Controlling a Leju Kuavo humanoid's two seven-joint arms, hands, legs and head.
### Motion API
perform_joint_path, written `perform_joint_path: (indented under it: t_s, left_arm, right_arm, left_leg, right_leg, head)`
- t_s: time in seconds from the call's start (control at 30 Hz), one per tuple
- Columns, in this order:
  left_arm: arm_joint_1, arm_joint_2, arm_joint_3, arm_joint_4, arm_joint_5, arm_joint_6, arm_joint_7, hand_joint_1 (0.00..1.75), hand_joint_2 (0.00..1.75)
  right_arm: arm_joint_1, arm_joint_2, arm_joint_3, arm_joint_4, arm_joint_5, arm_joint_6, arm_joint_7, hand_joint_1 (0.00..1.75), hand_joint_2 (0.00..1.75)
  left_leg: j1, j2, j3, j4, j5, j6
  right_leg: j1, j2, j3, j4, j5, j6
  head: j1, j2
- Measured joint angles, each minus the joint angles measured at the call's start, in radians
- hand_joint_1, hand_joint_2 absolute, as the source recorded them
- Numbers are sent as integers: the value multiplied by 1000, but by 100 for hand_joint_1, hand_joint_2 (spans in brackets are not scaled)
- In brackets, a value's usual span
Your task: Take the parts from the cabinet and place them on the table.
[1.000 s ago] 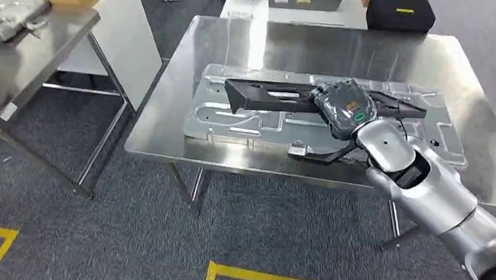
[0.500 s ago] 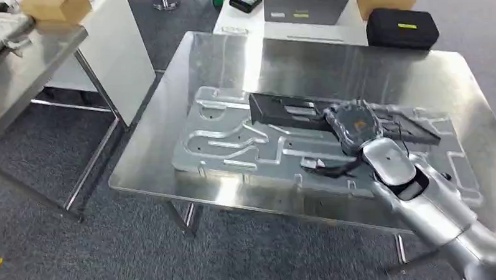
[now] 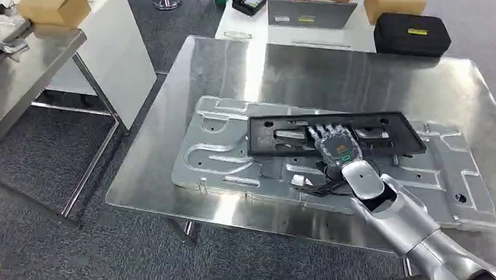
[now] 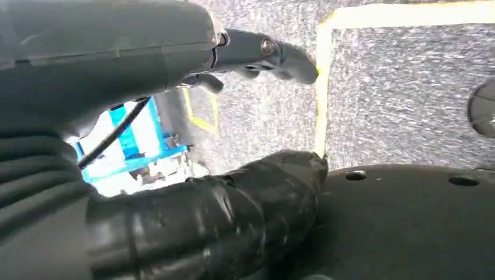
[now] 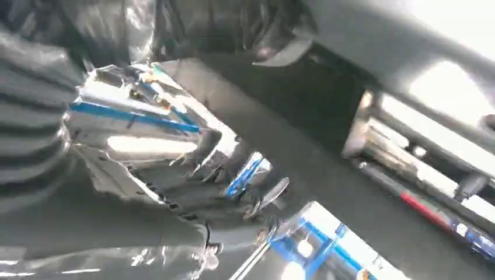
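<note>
the black frame (image 3: 332, 136) lies flat on the big grey pressed-metal panel (image 3: 233, 154), which itself rests on the steel table (image 3: 355, 68). the frame's long axis runs across the table from side to side, tilted slightly, with one end toward the panel's middle and the other end out toward the robot's right.

the right hand (image 3: 335, 145) lies on top of the frame near its middle, fingers (image 3: 320, 132) spread and laid flat over it, pointing away from the robot and across the long axis. from the head view the hand looks to be resting on the frame, with nothing wrapped around it; the right wrist view is too blurred and glary to confirm that, so i can't tell for certain whether it has let go.

the left hand (image 4: 257, 52) hangs low over the carpet and its yellow floor tape (image 4: 322, 87). its fingers look open and nearly straight with nothing in them (again hard to tell), and it is well away from the frame, so the right hand is plainly the nearer one.

judging by this, the frame is already down on the table. the next move likely needs the hand to lift straight up off it without dragging it along its length.

beyond the table stand a black case (image 3: 411, 33), a laptop (image 3: 311, 13) and a cardboard box (image 3: 394, 0).
</note>
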Motion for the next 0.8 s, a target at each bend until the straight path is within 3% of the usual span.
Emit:
perform_joint_path:
  t_s: [0.2,0.23,0.43,0.6,0.63,0.67,0.7,0.73,0.8]
  left_arm:
    - [-7,5,0,0,5,2,1,0,175]
    - [-8,6,0,0,5,2,1,0,0]
    - [-4,5,0,0,3,-4,3,0,0]
    - [-4,3,0,0,6,-3,4,0,0]
    - [-6,2,2,0,22,0,24,0,0]
    - [-6,-1,2,0,27,0,25,0,0]
    - [-6,-5,2,0,29,2,26,0,0]
    - [-6,-8,2,0,31,5,26,0,0]
    - [-7,-16,3,0,39,11,26,0,0]
  right_arm:
    - [-4,21,0,16,-3,4,-2,0,0]
    - [1,26,2,21,-4,8,-8,0,0]
    - [8,33,8,31,-26,8,-31,0,0]
    - [8,37,9,31,-36,8,-38,0,0]
    - [16,83,29,-14,-84,23,-62,0,0]
    - [21,89,34,-52,-88,20,-54,0,0]
    - [27,91,38,-89,-89,16,-45,0,0]
    - [32,95,43,-127,-88,11,-41,0,0]
    - [47,102,58,-207,-83,9,-33,0,0]
  left_leg:
    - [4,4,21,-11,-4,-9]
    - [4,4,22,-12,-3,-11]
    - [5,4,21,-14,1,-21]
    - [5,4,21,-14,1,-21]
    - [1,4,17,-10,-1,-6]
    - [2,3,22,-22,14,-1]
    - [21,9,34,-51,29,-1]
    - [19,12,37,-63,36,0]
    - [20,16,30,-63,40,1]
  right_leg:
    - [5,1,16,0,-8,-13]
    - [5,1,16,0,-8,-13]
    - [6,0,15,0,-6,-17]
    - [6,0,15,0,-6,-17]
    - [0,-1,15,-8,1,-9]
    - [3,1,19,-15,9,-4]
    - [6,1,18,-9,-2,-1]
    - [8,-2,11,11,-29,2]
    - [1,-1,-40,142,-117,10]
  head:
    - [0,0]
    - [0,0]
    - [0,0]
    - [0,0]
    - [0,0]
    - [0,0]
    - [0,0]
    - [1,0]
    - [1,0]
